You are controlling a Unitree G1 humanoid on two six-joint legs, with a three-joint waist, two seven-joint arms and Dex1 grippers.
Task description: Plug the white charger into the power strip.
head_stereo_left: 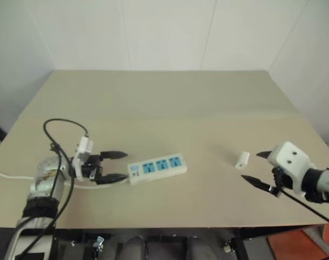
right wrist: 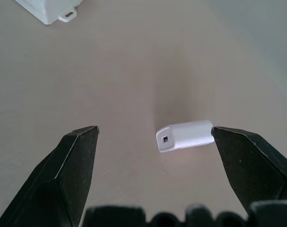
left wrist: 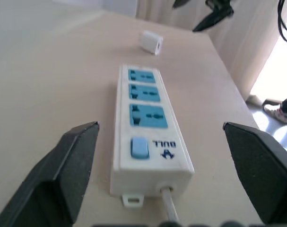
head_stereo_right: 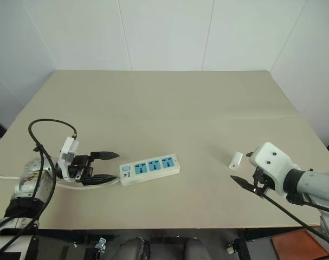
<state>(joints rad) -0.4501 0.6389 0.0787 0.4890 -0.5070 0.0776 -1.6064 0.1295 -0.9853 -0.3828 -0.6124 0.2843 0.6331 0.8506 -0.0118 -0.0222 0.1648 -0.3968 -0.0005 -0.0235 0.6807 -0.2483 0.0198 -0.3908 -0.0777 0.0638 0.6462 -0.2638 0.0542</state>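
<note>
White charger [head_stereo_left: 242, 160] lying unplugged right of frame, not yet gripped; right hand [head_stereo_left: 257, 168] open beside it. Power strip [head_stereo_left: 157, 169] sockets empty; left hand [head_stereo_left: 116, 166] open.

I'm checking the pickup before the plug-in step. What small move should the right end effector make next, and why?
Probably ease the right end effector forward and down around the white charger, then close. It is open, and the charger lies on the table ahead of and below its fingers, not gripped. The power strip sits apart near the open left end effector.
</note>
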